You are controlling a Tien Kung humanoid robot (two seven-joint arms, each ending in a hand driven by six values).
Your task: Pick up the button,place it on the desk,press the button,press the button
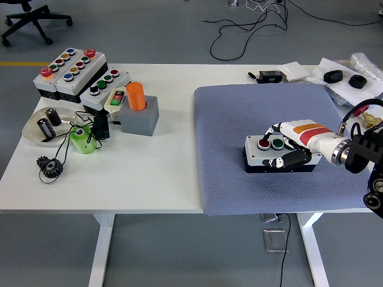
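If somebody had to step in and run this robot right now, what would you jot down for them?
Right hand: lying over the right end of the button box, fingers draped on its top, the thumb against its front face. Whether a button is actually pushed in cannot be told.
Left hand: out of view.
The button box sits flat on the blue mat; its red button and the one beside it are uncovered, the third is under the hand.
Done: hand brought over the box.
Left: finish the button presses, then pull the hand away.

White button box (258, 154), flat (red, green buttons), on blue mat (239, 119)
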